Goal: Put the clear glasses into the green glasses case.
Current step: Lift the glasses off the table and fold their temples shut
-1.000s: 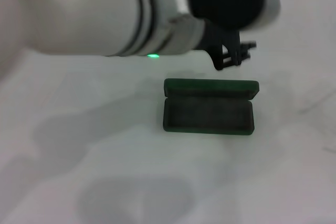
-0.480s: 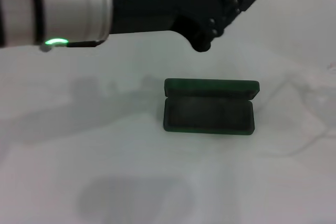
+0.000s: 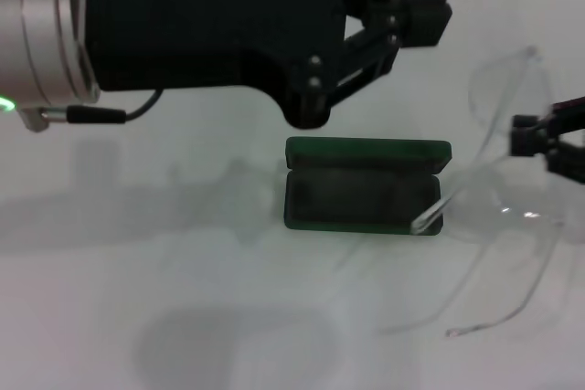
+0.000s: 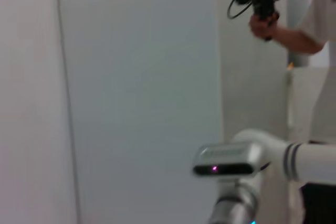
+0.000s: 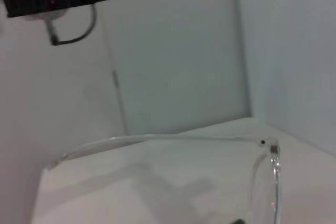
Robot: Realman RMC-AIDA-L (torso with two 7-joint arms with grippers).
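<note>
Head view first: your dark green rounded-rectangle hard case (image 3: 364,184) sits dead centre on the white table (image 3: 183,317), lid flipped up along its 12 o'clock edge, dark lining showing. The fully transparent wraparound plastic glasses (image 3: 498,148) are over at 3 o'clock from it, up in the air, clamped in the right pincer (image 3: 528,139), which pokes in from the frame's right edge. One clear temple arm slants down so its tip sits over the case's corner nearest 4 o'clock; the other curves away toward 5 o'clock. The left pincer (image 3: 422,17) hangs up high at 12 o'clock of the case, close to the camera, black fingers together and holding nothing.

Left wrist view: you only get a pale wall, a white robot arm (image 4: 273,158) and a person's hand (image 4: 262,24) holding a black device in the background. No case, no glasses.

Right wrist view: the clear glasses fill the lower part, one long temple arm running out from the hinge, table beneath.
</note>
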